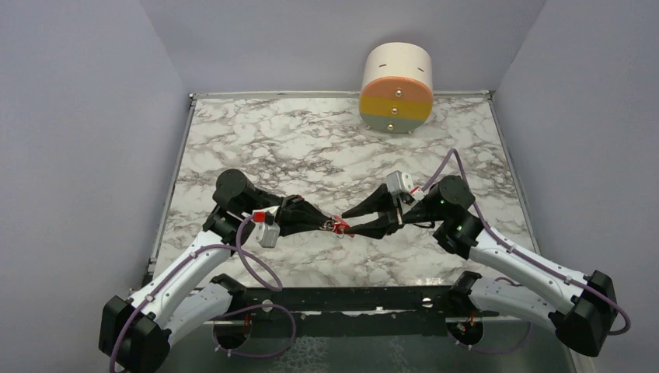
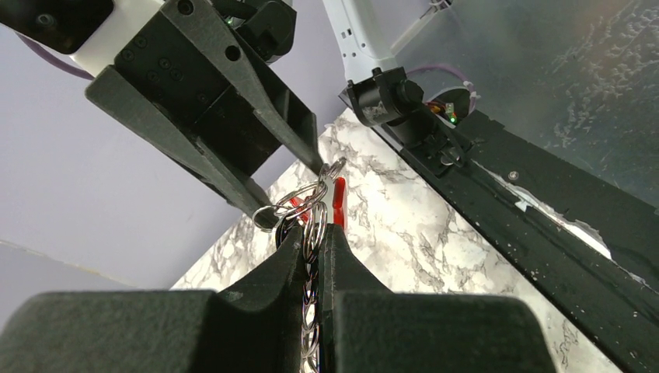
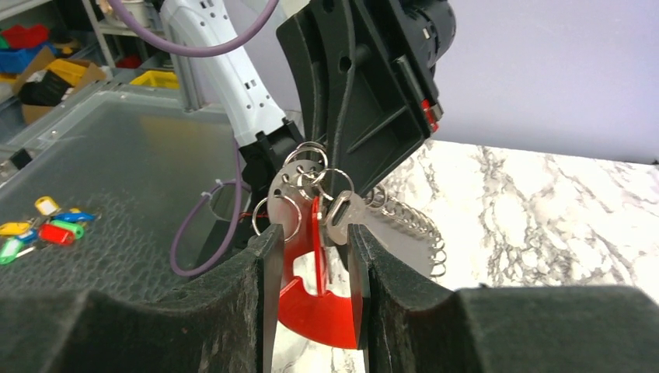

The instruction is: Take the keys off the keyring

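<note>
Stretching between two grippers over the middle of the marble table point(image 1: 256, 140), the keyring point(image 1: 339, 226) is held only by the left one. The left gripper point(image 2: 315, 233) has its jaws pressed nearly together on the silver link chain point(image 2: 312, 303), while the right gripper point(image 3: 315, 231) is part open around the flat red crescent clip point(image 3: 319, 307). Between the two grippers a cluster of thin wire rings point(image 3: 307, 167) overlaps, and a silver key point(image 3: 339, 219) with a rounded head hangs from it, just beside one of the right gripper's fingers. Both pairs of fingers are matt black wedges tapering to narrow tips, which come close together at the rings. White stone veined with grey shows on every side of that meeting point. A thin metal rim point(image 1: 172, 183) runs along the table's left and right edges, with lavender walls rising just beyond. A pale cylinder point(image 1: 396, 87) faced with orange, yellow and green bands stands at the far edge, well apart from the arms. A black bar point(image 1: 350, 299) crosses the near edge between the arm bases. In the right wrist view, small coloured tags point(image 3: 39, 229) lie on a dark textured mat point(image 3: 116, 233).
</note>
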`<state>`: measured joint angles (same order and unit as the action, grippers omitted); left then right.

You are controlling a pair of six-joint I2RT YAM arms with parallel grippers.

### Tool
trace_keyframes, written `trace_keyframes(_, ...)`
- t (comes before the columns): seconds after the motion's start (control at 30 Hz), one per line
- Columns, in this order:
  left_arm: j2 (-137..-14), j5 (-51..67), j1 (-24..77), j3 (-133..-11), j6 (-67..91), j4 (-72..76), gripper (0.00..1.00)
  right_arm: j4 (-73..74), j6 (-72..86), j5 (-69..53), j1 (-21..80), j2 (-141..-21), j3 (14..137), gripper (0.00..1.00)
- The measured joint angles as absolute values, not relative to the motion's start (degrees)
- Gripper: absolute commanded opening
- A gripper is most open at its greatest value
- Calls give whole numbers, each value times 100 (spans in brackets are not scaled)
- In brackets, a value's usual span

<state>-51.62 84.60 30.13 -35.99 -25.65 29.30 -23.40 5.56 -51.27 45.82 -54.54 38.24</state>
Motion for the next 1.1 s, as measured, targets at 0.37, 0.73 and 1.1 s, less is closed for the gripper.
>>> trace_keyframes(0.37,-5129,8462,3041,-3597,-2519,2930,0,-2176,331,-4781,4580,-5308,3824,36)
trace_keyframes(0.73,-5127,8455,3041,-3597,-2526,2930,0,-2185,349,-4786,4580,-5363,3824,36)
trace_keyframes(1.1,-5199,8348,3087,-3597,-2534,2932,0,-2261,489,-4838,4582,-5572,3824,25)
